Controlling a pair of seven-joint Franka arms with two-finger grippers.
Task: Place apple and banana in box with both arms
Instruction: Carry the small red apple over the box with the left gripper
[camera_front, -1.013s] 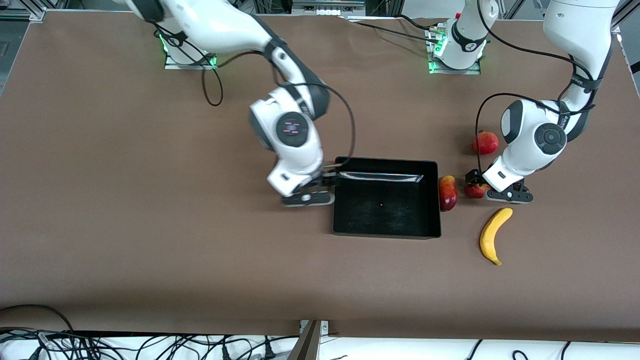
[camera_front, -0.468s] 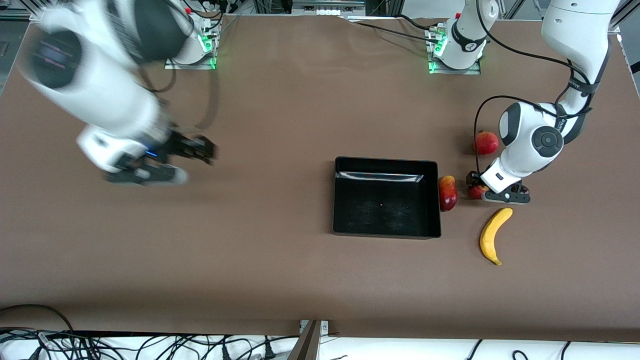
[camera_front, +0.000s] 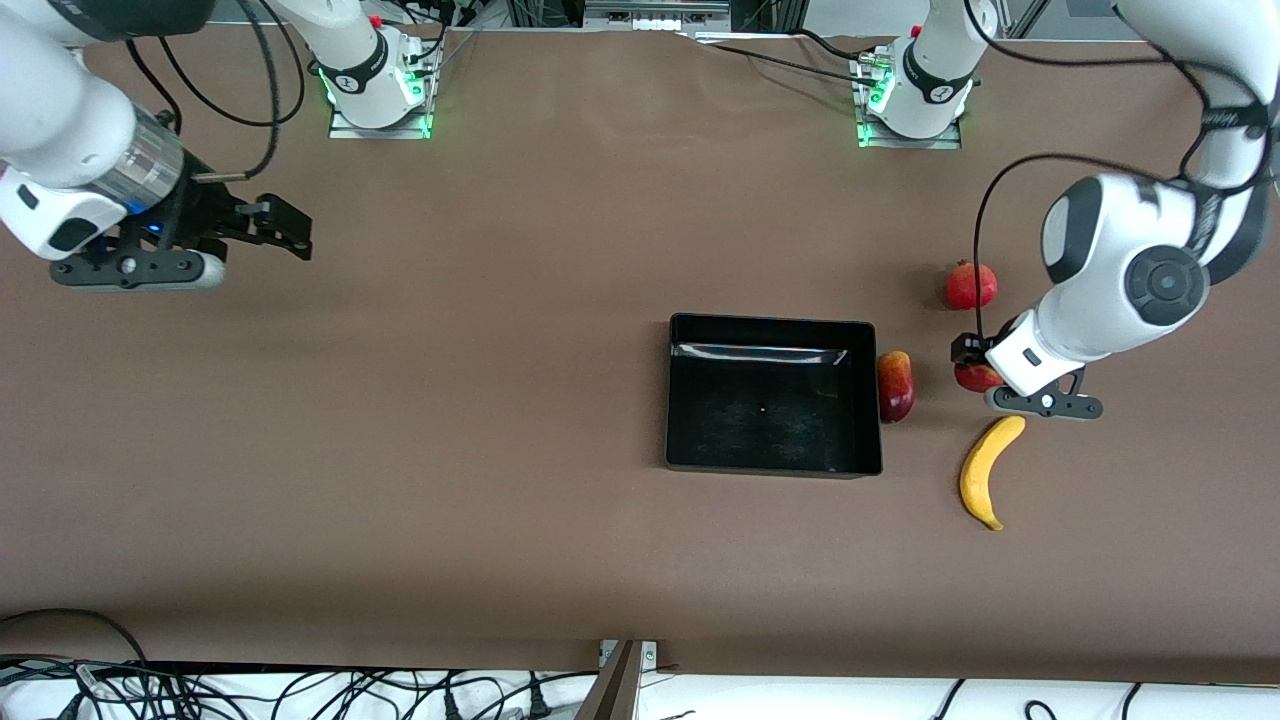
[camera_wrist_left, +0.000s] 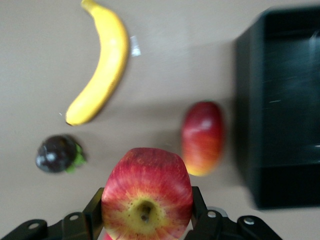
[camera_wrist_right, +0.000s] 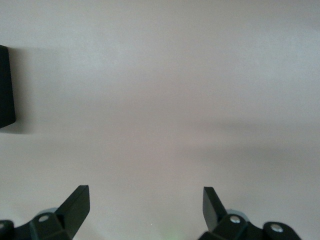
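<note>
The left gripper (camera_wrist_left: 147, 220) is clenched on the apple (camera_wrist_left: 147, 192), lifted beside the box (camera_front: 775, 395). The left wrist view alone shows a dark purple fruit (camera_wrist_left: 58, 153) near the banana (camera_front: 988, 470). The right gripper (camera_front: 275, 228), fingers spread, is still moving away over bare table.

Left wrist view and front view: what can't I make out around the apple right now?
- Front view: the apple is mostly covered by the left gripper.
- Left wrist view: the apple hides what lies under it.
- Dark round fruit: shows only in left wrist view, blurred.
</note>
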